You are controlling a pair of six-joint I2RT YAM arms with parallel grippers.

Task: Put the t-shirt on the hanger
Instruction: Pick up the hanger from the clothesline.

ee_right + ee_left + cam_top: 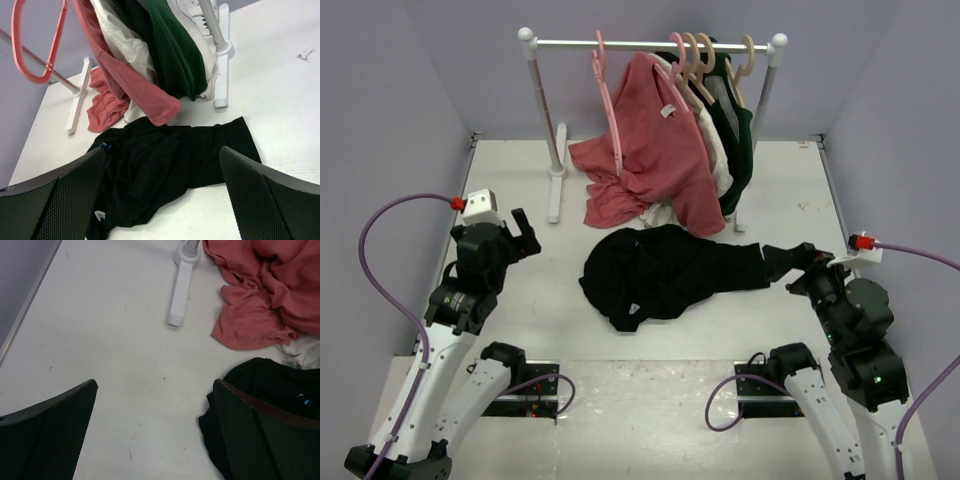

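Left pincer (525, 232): is standing with jaws wide, holding nothing, over bare table (520, 330); the bunched end of the t-shirt (660, 275) is lying near, ahead and toward its right finger.
Right pincer (788, 265): is gaping equally wide and empty; the shirt's flat end is lying on the table ahead of its fingers, and contact cannot be told.
T-shirt, position: is lying crumpled on the table between the two pincers.
T-shirt, long axis: is running from one pincer toward the other; the straight edge, probably the hem, is pointing at the right pincer, while the blue tag (102, 146), probably the neck, is sitting at the left pincer's end.
Hanger (608, 100): is hanging bare by its hook from the rail (650, 44), well beyond both pincers and above the shirt, its shoulders dropping downward.
Reason for arrangement: each pincer is apparently facing one end so the cloth can be lifted and spread.
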